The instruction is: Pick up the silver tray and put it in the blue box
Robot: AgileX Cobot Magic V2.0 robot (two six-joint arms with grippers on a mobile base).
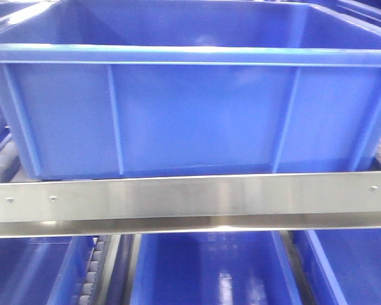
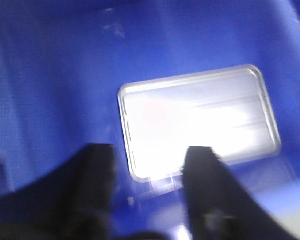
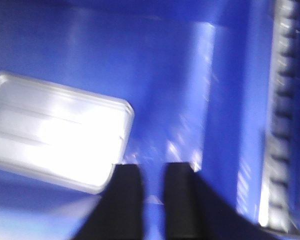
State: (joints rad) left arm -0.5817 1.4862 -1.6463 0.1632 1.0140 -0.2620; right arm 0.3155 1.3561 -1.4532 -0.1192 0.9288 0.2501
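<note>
Silver tray (image 2: 197,122) flat, long axis crosswise

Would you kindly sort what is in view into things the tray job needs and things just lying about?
Job:
- silver tray, lying on a blue floor
- blue box
- left gripper, open
- right gripper, open, empty

Lying about:
- steel rail
- lower blue bins
- roller track

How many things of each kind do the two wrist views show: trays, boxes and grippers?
Silver tray: 1
Blue box that holds it: 1
Grippers: 2, the left gripper open, the right gripper with a narrow gap between its fingers
Total: 4
</note>
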